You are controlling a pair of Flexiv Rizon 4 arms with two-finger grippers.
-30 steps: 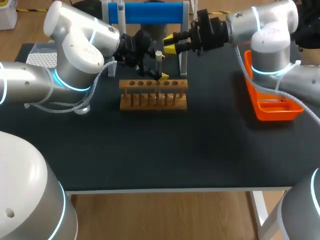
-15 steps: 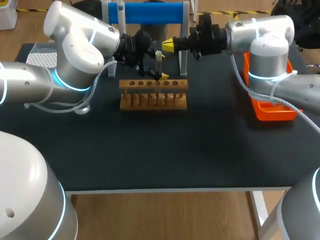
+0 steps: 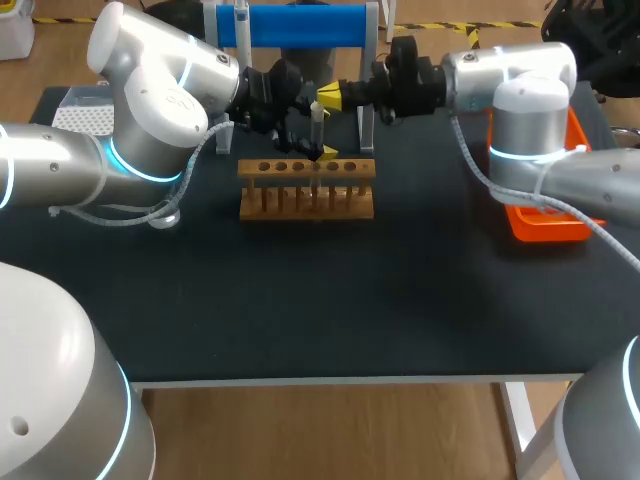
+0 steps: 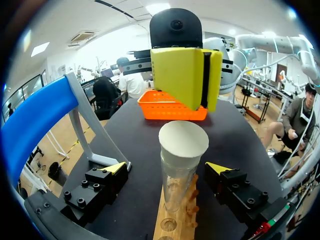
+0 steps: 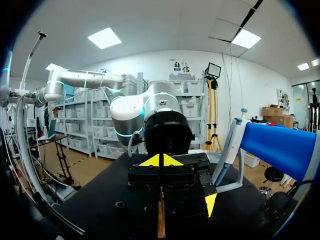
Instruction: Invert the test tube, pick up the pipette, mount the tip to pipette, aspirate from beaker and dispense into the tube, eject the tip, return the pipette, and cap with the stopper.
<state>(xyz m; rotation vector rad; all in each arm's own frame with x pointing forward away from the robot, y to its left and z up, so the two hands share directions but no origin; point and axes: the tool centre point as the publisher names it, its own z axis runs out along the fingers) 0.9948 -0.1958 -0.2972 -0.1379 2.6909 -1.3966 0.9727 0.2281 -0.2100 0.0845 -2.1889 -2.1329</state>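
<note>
The test tube (image 4: 179,170) is seen standing upright in a hole of the wooden rack (image 3: 306,190), towards the rack's right end, its white top well above the rack. The left tool (image 4: 166,168) is held wide open above the rack with one finger on each side of the tube. Neither finger is seen to touch the tube, so nothing is gripped. The right tool (image 3: 330,97) is poised level with the tube's top, just behind the rack. Its yellow pads are pressed together, and nothing is seen between them. The main risk is judged to be a knock: if the closed right tool were carried further towards the rack, the tube's top could be struck. With the left fingers apart, the tube would not be steadied, and it could be tipped in its hole or levered out onto the worktop (image 3: 350,300). A collision between the two tools is also possible, as both are crowded over the same end of the rack. If the left fingers were closed off-centre, the tube could be pushed aslant and the rack dragged along.
</note>
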